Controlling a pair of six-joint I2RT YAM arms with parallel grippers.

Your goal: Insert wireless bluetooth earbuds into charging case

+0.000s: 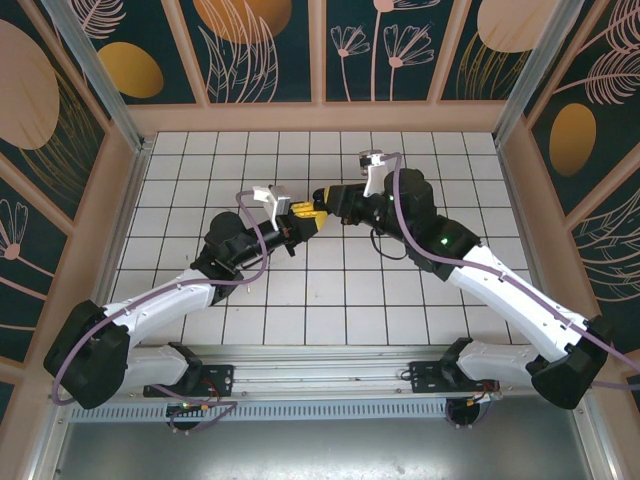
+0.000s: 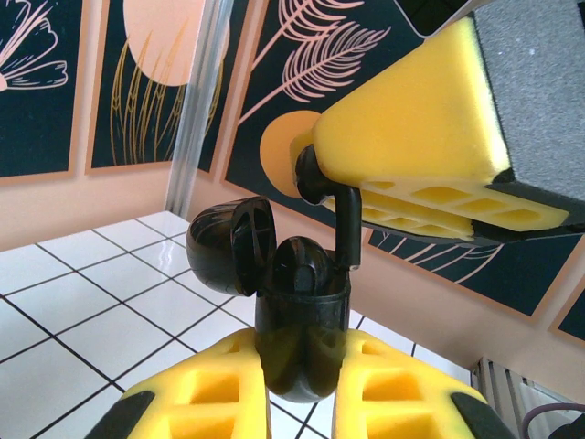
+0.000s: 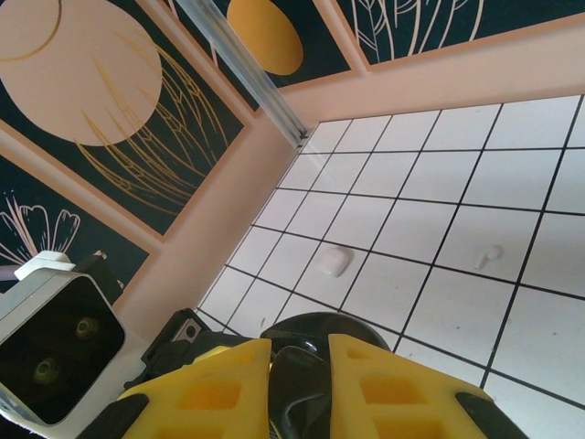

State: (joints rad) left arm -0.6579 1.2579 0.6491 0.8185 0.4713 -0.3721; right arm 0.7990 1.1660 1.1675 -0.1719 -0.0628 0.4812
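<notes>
My left gripper [image 2: 303,366] is shut on a black charging case [image 2: 302,325], held upright above the tiled floor with its lid [image 2: 228,245] swung open to the left. One black earbud [image 2: 300,265] sits in the case. My right gripper [image 2: 331,178] comes in from the upper right, shut on a second black earbud [image 2: 345,219] whose stem points down at the case's right rim. In the right wrist view that gripper [image 3: 300,366] has the earbud [image 3: 297,393] between its yellow fingers, above the case lid [image 3: 334,322]. The two grippers meet at mid-table [image 1: 308,212].
On the white tiles beyond the case lie only white reflections. Peach walls with patterned panels enclose the table [image 1: 400,160]. The left wrist camera housing [image 3: 55,343] is close on the left.
</notes>
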